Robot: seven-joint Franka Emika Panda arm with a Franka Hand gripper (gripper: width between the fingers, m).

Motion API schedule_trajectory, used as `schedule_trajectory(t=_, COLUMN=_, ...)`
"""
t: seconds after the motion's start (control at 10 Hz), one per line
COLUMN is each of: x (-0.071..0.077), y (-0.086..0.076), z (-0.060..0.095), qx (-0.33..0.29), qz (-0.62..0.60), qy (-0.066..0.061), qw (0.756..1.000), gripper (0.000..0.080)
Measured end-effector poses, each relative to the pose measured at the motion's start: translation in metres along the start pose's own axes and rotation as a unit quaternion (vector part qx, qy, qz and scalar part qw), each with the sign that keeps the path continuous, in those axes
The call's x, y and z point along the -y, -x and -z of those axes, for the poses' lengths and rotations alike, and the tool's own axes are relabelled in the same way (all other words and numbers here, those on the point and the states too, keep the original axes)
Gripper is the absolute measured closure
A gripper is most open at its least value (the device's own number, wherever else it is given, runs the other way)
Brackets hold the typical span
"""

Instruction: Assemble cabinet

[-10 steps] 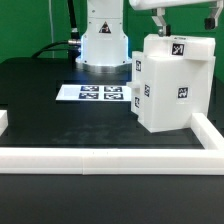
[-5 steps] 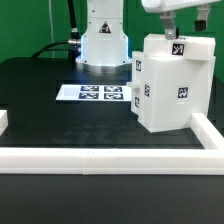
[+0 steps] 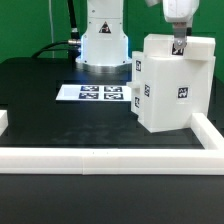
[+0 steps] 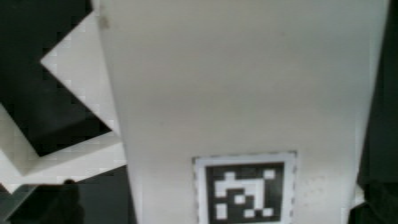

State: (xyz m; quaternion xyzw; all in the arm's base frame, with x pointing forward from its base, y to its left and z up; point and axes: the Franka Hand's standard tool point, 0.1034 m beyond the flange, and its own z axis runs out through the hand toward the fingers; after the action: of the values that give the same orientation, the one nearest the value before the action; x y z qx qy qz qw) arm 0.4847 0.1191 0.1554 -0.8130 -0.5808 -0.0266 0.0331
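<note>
The cabinet [image 3: 170, 90] is a white boxy body with black-and-white tags. It stands upright on the black table at the exterior view's right, inside the corner of the border rail. My gripper [image 3: 179, 44] hangs straight down over its top face, with the fingertips at the top tag. In the wrist view the cabinet's white top [image 4: 214, 90] and its tag [image 4: 246, 190] fill the picture. Dark fingertips [image 4: 39, 203] show at the picture's edges, wide apart, with nothing between them but the cabinet's top. The gripper is open.
The marker board [image 3: 93, 93] lies flat on the table at the exterior view's left of the cabinet. The long low white border rail [image 3: 100, 157] runs along the front and turns back at the right. The arm's white base [image 3: 103, 40] stands behind.
The gripper has come down slightly to the cabinet's top. The cabinet has not moved.
</note>
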Motion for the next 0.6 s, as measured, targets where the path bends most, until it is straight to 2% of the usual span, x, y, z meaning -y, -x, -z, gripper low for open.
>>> schedule_trajectory(t=0.3, x=0.0012, y=0.0025, z=-0.0034, qx=0.000, qz=-0.006, qy=0.003, qw=1.000, gripper=0.0002)
schedule_trajectory(t=0.5, x=0.0010, y=0.0026, z=-0.0033, qx=0.000, qz=-0.007, qy=0.003, qw=1.000, gripper=0.0244)
schedule_trajectory(t=0.6, x=0.0009, y=0.0028, z=-0.0033, qx=0.000, qz=-0.007, qy=0.003, qw=1.000, gripper=0.0243)
